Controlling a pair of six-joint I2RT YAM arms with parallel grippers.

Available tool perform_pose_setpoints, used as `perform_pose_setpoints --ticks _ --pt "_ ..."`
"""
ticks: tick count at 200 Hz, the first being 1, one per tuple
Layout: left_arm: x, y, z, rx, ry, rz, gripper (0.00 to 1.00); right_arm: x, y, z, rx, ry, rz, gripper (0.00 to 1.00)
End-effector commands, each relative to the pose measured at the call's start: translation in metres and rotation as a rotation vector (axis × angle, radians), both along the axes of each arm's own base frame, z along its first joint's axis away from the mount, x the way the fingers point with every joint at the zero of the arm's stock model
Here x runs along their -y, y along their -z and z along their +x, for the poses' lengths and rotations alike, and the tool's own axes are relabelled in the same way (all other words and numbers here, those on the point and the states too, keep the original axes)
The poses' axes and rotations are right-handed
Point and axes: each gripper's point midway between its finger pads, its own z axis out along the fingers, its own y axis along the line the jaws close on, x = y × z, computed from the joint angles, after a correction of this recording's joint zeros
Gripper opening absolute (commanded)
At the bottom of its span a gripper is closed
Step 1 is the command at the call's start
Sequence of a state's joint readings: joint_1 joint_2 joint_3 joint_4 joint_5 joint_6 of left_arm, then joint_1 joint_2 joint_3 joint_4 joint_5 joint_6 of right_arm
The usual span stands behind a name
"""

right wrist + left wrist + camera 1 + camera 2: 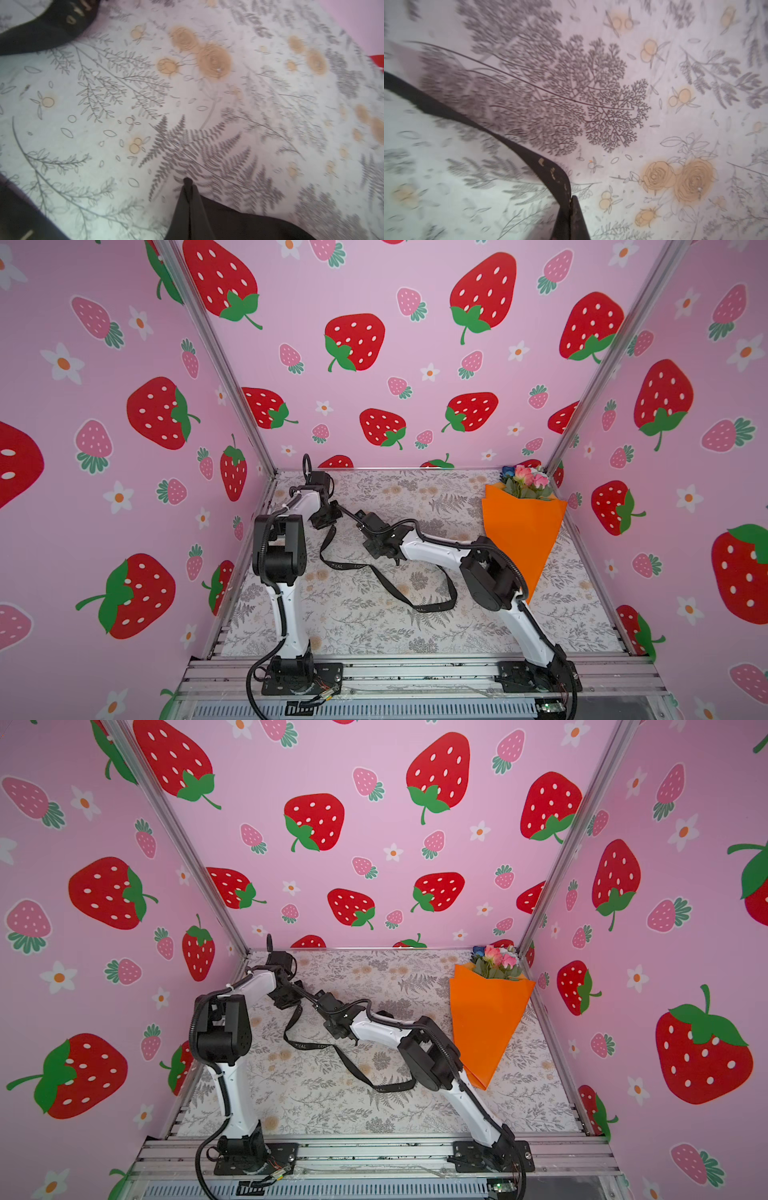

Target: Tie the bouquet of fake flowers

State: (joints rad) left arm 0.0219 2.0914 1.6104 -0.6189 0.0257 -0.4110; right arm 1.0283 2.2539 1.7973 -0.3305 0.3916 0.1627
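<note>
Pinching the black ribbon [517, 143], the left tool [572, 199] has both fingers pressed together on it at the bottom middle of the left wrist view. The right tool [188, 184] is closed the same way at the bottom middle of the right wrist view, with ribbon running off beside it, so it is clamped on the ribbon too. In both top views the tools meet left of centre and the ribbon loops slack over the desk [374, 635] below them. The bouquet [524, 531], wrapped in orange, lies on the desk right of centre, blooms toward the back corner, well apart from both tools.
</note>
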Motion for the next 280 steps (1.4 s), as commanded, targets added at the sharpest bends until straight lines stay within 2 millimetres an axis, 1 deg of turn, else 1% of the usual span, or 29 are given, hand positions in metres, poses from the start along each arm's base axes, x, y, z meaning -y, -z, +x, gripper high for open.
perform_pose_setpoints --ticks 1,12,31,34,38,42,46,47,52,59,80,92,101,109,116,131,143,157,179,196,199,218,229,237,240,247,251,264,280 --pt "-0.053 -0.074 0.001 0.131 -0.088 0.102 0.00 0.040 -0.089 0.026 0.142 0.141 0.113 0.02" --pt "-0.079 -0.101 -0.002 0.174 -0.133 0.136 0.00 0.064 -0.108 0.030 0.167 0.185 0.124 0.02" --pt "-0.122 -0.158 -0.008 0.260 -0.212 0.222 0.00 0.107 -0.139 0.038 0.204 0.275 0.145 0.03" --pt "-0.130 -0.166 -0.010 0.273 -0.225 0.238 0.00 0.114 -0.139 0.039 0.205 0.289 0.139 0.03" --pt "-0.139 -0.178 -0.012 0.289 -0.244 0.257 0.00 0.124 -0.148 0.040 0.218 0.312 0.150 0.03" --pt "-0.147 -0.188 -0.015 0.304 -0.259 0.276 0.00 0.134 -0.150 0.042 0.224 0.333 0.146 0.03" --pt "-0.155 -0.198 -0.017 0.320 -0.278 0.290 0.00 0.143 -0.158 0.043 0.236 0.355 0.157 0.03" --pt "-0.158 -0.201 -0.018 0.325 -0.282 0.295 0.00 0.145 -0.157 0.044 0.236 0.360 0.153 0.03" --pt "-0.167 -0.213 -0.021 0.340 -0.301 0.310 0.00 0.156 -0.166 0.045 0.251 0.383 0.164 0.04" --pt "-0.179 -0.228 -0.025 0.364 -0.324 0.331 0.00 0.174 -0.172 0.045 0.256 0.412 0.155 0.04" --pt "-0.210 -0.264 -0.036 0.422 -0.383 0.400 0.00 0.219 -0.197 0.048 0.292 0.508 0.160 0.05" --pt "-0.224 -0.275 -0.042 0.432 -0.408 0.432 0.00 0.241 -0.208 0.047 0.314 0.559 0.159 0.05" --pt "-0.232 -0.278 -0.046 0.428 -0.422 0.447 0.00 0.254 -0.215 0.045 0.323 0.584 0.165 0.06" --pt "-0.239 -0.277 -0.049 0.418 -0.435 0.458 0.00 0.263 -0.218 0.043 0.329 0.600 0.170 0.06" --pt "-0.244 -0.272 -0.052 0.400 -0.443 0.465 0.00 0.270 -0.220 0.039 0.331 0.612 0.175 0.06" --pt "-0.256 -0.258 -0.060 0.364 -0.473 0.487 0.00 0.282 -0.220 0.033 0.329 0.638 0.174 0.06" --pt "-0.264 -0.246 -0.065 0.339 -0.492 0.497 0.00 0.289 -0.215 0.028 0.317 0.655 0.165 0.07" --pt "-0.269 -0.229 -0.068 0.311 -0.509 0.492 0.00 0.292 -0.204 0.024 0.295 0.657 0.149 0.07" --pt "-0.268 -0.197 -0.069 0.266 -0.517 0.455 0.00 0.295 -0.180 0.019 0.250 0.663 0.110 0.07" --pt "-0.265 -0.172 -0.066 0.230 -0.526 0.408 0.05 0.298 -0.161 0.015 0.209 0.676 0.072 0.07" --pt "-0.264 -0.168 -0.066 0.223 -0.525 0.400 0.10 0.299 -0.159 0.014 0.202 0.677 0.066 0.07" --pt "-0.262 -0.144 -0.066 0.156 -0.533 0.369 0.25 0.302 -0.140 0.006 0.148 0.677 0.040 0.07" --pt "-0.262 -0.133 -0.069 0.116 -0.541 0.356 0.34 0.296 -0.128 -0.001 0.092 0.652 0.058 0.07" --pt "-0.260 -0.126 -0.070 0.100 -0.541 0.343 0.44 0.291 -0.119 -0.006 0.051 0.628 0.076 0.07" --pt "-0.260 -0.124 -0.070 0.097 -0.543 0.338 0.50 0.289 -0.115 -0.008 0.035 0.618 0.083 0.07" --pt "-0.257 -0.121 -0.070 0.094 -0.545 0.321 0.63 0.284 -0.107 -0.014 -0.005 0.593 0.105 0.07" --pt "-0.255 -0.120 -0.070 0.094 -0.544 0.310 0.68 0.281 -0.103 -0.017 -0.027 0.580 0.119 0.07" --pt "-0.245 -0.120 -0.068 0.106 -0.528 0.259 0.78 0.272 -0.091 -0.027 -0.090 0.543 0.162 0.07" --pt "-0.229 -0.131 -0.065 0.145 -0.496 0.206 0.90 0.261 -0.082 -0.037 -0.154 0.496 0.219 0.08"
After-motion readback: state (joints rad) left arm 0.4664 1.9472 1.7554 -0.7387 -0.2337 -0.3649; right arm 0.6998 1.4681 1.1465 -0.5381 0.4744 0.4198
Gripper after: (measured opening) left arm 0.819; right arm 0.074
